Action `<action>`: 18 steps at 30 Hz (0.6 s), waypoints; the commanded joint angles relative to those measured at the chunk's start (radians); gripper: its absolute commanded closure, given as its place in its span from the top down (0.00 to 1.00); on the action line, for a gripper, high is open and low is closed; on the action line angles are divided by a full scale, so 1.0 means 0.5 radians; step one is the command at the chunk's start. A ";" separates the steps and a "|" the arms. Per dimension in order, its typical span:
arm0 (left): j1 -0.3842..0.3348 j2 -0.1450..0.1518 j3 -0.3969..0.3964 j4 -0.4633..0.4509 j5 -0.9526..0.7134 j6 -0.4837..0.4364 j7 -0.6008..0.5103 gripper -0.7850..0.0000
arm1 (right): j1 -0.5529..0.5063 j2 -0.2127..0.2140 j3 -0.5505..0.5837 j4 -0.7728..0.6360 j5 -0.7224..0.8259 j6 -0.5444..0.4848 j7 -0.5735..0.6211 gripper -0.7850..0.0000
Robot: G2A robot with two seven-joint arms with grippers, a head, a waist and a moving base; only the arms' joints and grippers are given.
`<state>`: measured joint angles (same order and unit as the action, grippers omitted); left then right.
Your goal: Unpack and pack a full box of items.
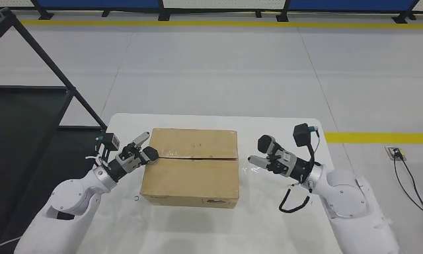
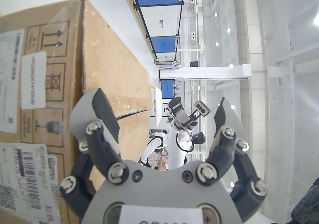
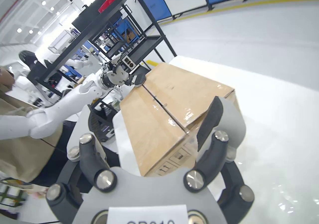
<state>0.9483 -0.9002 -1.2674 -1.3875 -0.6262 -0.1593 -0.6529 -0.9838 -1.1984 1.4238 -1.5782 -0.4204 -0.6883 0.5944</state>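
The brown box (image 1: 190,167) sits shut on the white table (image 1: 264,214) between both pincers, so what is inside is hidden. The left pincer (image 1: 147,147) is spread wide, one finger (image 2: 104,110) at the box's top edge. Beside it, white stickers (image 2: 33,79) with bar codes and arrow marks cover that end. The right pincer (image 1: 259,153) is spread too, a small gap off the other end.

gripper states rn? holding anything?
Left gripper: open, holding nothing, at the box edge.
Right gripper: open, holding nothing, beside the box.
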 commanded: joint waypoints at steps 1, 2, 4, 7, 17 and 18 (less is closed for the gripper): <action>0.000 0.000 0.000 0.000 0.000 0.000 0.000 1.00 | -0.070 0.005 0.058 -0.014 -0.301 0.044 -0.218 1.00; 0.000 0.000 0.000 0.000 0.000 0.000 0.000 1.00 | -0.103 0.008 0.077 -0.025 -0.434 0.109 -0.285 1.00; 0.000 0.000 0.000 0.000 0.000 0.000 0.000 1.00 | -0.150 0.011 0.077 -0.038 -0.560 0.197 -0.306 1.00; 0.000 0.000 0.000 0.000 0.000 0.000 0.000 1.00 | -0.150 0.011 0.077 -0.038 -0.560 0.197 -0.306 1.00; 0.000 0.000 0.000 0.000 0.000 0.000 0.000 1.00 | -0.150 0.011 0.077 -0.038 -0.560 0.197 -0.306 1.00; 0.000 0.000 0.000 0.000 0.000 0.000 0.000 1.00 | -0.150 0.011 0.077 -0.038 -0.560 0.197 -0.306 1.00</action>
<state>0.9483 -0.9002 -1.2674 -1.3875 -0.6262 -0.1593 -0.6529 -1.0587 -1.1929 1.4620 -1.5972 -0.7000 -0.5899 0.4417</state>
